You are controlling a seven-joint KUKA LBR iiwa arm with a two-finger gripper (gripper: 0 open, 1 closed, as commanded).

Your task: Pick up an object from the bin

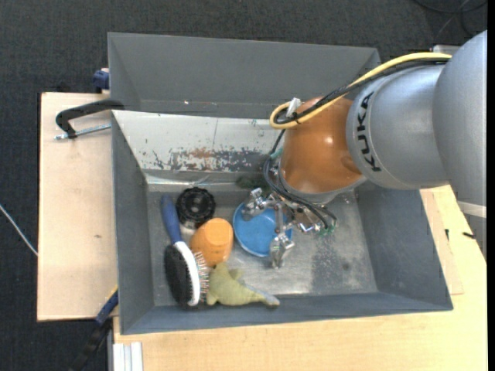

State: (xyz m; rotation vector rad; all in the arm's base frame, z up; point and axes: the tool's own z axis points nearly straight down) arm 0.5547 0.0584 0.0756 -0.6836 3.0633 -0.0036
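Currently gripper (278, 246) is low, blue disc (247, 236) just to its left (open or closed: cannot tell); orange cup (213, 239) further left. Arm (402, 130) lettering reads KUKA.

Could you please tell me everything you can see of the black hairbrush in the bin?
The hairbrush lies in the lower-left corner of the bin. Its head is a black oval, seemingly plastic, tipped so the pale bristles face right. A blue handle appears to run from it toward the back wall. The bristles meet the orange cup-like thing and the yellow-green soft toy.
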